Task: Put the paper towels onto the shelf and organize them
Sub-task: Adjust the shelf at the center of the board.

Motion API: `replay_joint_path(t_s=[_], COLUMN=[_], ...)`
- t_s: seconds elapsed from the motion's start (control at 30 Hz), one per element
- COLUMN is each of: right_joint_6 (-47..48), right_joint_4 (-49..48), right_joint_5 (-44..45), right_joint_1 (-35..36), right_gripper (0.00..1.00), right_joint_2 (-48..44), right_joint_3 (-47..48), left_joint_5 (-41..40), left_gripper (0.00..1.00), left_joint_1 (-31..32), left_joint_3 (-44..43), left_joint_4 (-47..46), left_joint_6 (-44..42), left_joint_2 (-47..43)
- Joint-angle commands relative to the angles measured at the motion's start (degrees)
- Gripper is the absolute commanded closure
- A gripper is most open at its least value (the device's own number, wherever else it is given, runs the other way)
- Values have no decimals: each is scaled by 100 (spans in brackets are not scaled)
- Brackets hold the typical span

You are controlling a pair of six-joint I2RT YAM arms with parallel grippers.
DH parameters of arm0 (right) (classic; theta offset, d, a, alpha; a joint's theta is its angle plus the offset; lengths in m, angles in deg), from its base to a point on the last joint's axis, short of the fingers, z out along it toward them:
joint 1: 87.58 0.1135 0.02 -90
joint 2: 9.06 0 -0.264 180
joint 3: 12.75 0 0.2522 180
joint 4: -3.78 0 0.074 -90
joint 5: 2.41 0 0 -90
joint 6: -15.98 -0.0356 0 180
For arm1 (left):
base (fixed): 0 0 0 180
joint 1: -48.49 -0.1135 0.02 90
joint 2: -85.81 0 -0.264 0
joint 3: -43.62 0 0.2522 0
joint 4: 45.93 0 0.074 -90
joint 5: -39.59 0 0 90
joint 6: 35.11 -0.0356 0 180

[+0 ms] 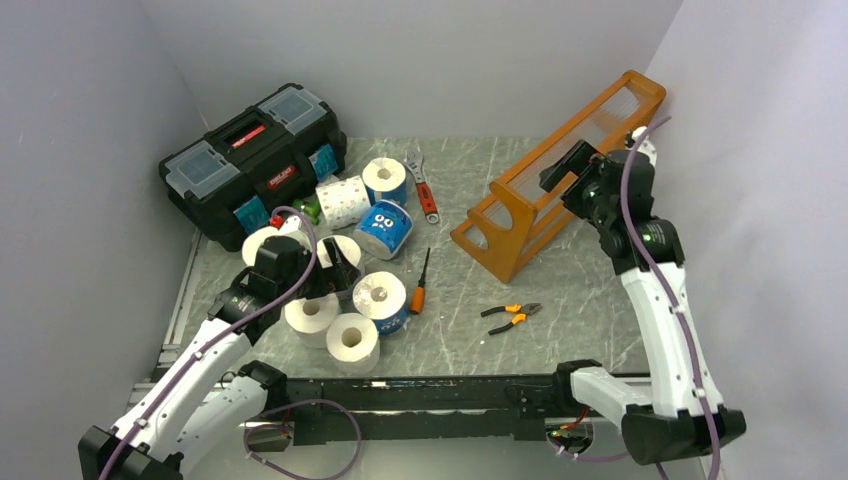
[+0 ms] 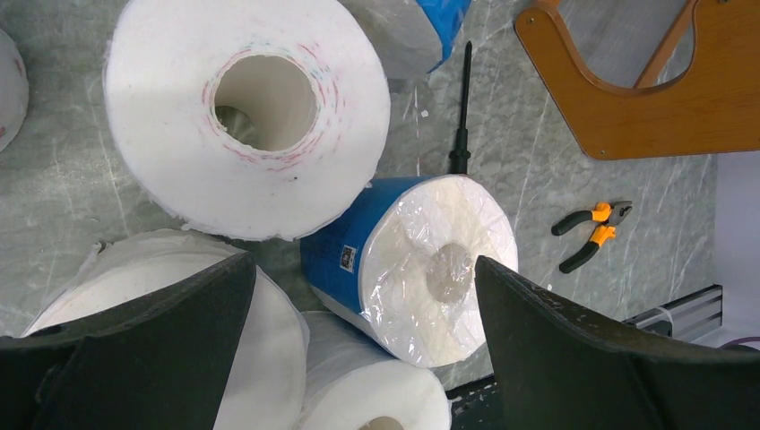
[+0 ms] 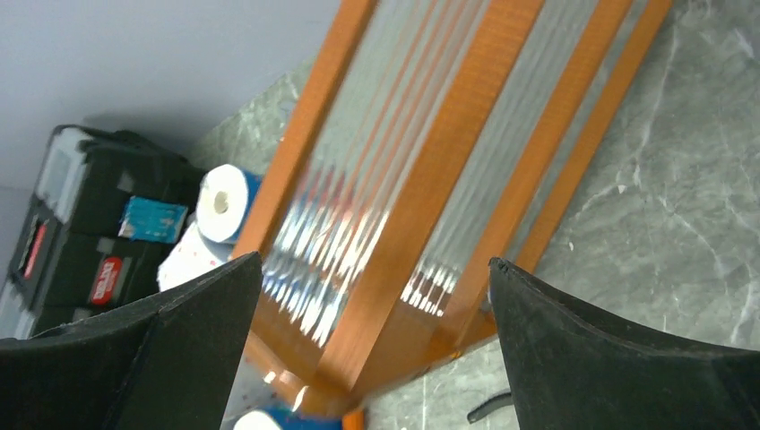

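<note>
The shelf (image 1: 560, 190), an orange-brown rack, sits diagonally at the back right with no rolls visible on it. My right gripper (image 1: 562, 172) hovers open over its middle, and in the right wrist view (image 3: 375, 260) its slats (image 3: 430, 179) lie between the fingers. Paper towels cluster at the front left: white rolls (image 1: 312, 318) (image 1: 353, 342) (image 1: 263, 243) and a blue-wrapped one (image 1: 381, 296). My left gripper (image 1: 335, 270) is open above them. In the left wrist view (image 2: 365, 262) the blue roll (image 2: 412, 269) lies between the fingers, untouched. Further back are a blue roll with eyes (image 1: 384, 229), another blue roll (image 1: 385, 180) and a patterned white roll (image 1: 343, 200).
A black toolbox (image 1: 255, 160) stands at the back left. A screwdriver (image 1: 419, 285) lies beside the rolls, pliers (image 1: 512, 316) lie on the table in front of the shelf, and a wrench (image 1: 424, 185) lies at the back. Walls close in on both sides.
</note>
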Motion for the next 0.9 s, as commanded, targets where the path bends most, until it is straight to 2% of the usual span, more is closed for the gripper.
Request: replay_joint_path(t_s=[0.0, 0.2, 0.37, 0.5, 0.87], right_joint_6=[563, 1457, 1964, 2259, 2580], right_joint_4=[470, 1048, 1408, 1420, 1380], right_joint_5=[481, 1554, 2034, 2448, 2873], right_joint_1=[392, 2263, 3094, 3408, 3468], right_gripper=[1, 6, 14, 22, 28], right_joint_2=[-415, 182, 982, 1260, 1531], right_joint_3=[751, 1826, 2223, 2251, 2066], left_joint_5=[68, 90, 84, 56, 178], left_gripper=[1, 1, 1, 1, 1], left_joint_1=[14, 14, 14, 9, 16], left_joint_3=[-61, -218, -204, -197, -492], left_joint_4=[-172, -136, -95, -47, -58], left_joint_6=[48, 77, 148, 176, 102], left_joint_2=[14, 32, -71, -152, 16])
